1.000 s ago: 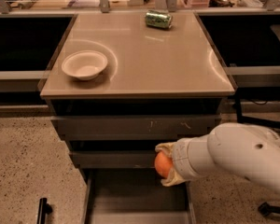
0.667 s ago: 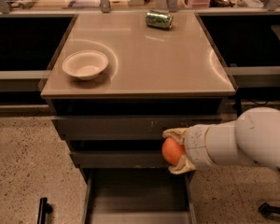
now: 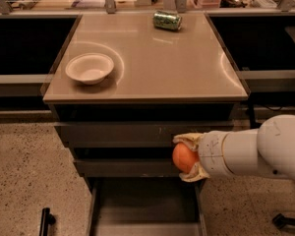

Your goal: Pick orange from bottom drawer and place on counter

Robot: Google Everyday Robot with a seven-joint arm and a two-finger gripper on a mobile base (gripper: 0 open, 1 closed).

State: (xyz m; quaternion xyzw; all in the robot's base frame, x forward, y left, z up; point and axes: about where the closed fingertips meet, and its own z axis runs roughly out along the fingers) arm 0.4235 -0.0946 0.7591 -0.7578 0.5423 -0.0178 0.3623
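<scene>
In the camera view, the gripper (image 3: 183, 157) is clamped on the orange (image 3: 185, 159), holding it in front of the upper drawer fronts (image 3: 123, 134), above the open bottom drawer (image 3: 142, 205) and below the counter (image 3: 152, 63). A straight lift could knock the fruit against the counter's front edge and jar it loose. Once set down, it may roll toward the bowl (image 3: 89, 68).

Single high view, facing down at counter (image 3: 162, 65) front; pincer (image 3: 188, 157) holding orange (image 3: 182, 158) lower right.
</scene>
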